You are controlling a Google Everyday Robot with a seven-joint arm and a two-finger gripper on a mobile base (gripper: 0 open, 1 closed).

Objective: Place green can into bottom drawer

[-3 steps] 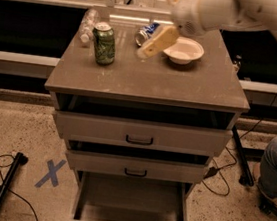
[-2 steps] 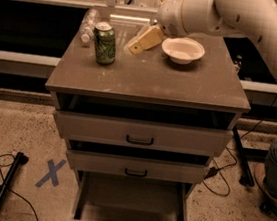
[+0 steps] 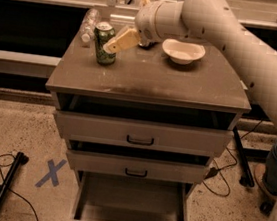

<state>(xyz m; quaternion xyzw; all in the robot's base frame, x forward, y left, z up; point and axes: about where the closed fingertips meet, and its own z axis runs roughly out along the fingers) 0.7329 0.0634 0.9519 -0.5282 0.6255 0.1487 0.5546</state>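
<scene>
The green can (image 3: 103, 42) stands upright near the back left of the cabinet top (image 3: 152, 79). My gripper (image 3: 114, 44) reaches in from the right, and its cream fingers (image 3: 122, 40) are right at the can's right side. The bottom drawer (image 3: 131, 207) is pulled out at the foot of the cabinet, its plain grey inside showing and nothing in it.
A clear plastic bottle (image 3: 89, 23) lies behind the can. A white bowl (image 3: 183, 51) sits at the back right of the top. The two upper drawers (image 3: 140, 133) are slightly open. A blue tape X (image 3: 50, 173) and black cables lie on the floor at left.
My gripper has moved left across the cabinet top, from beside the bowl to the green can's right side. The can has not moved.
</scene>
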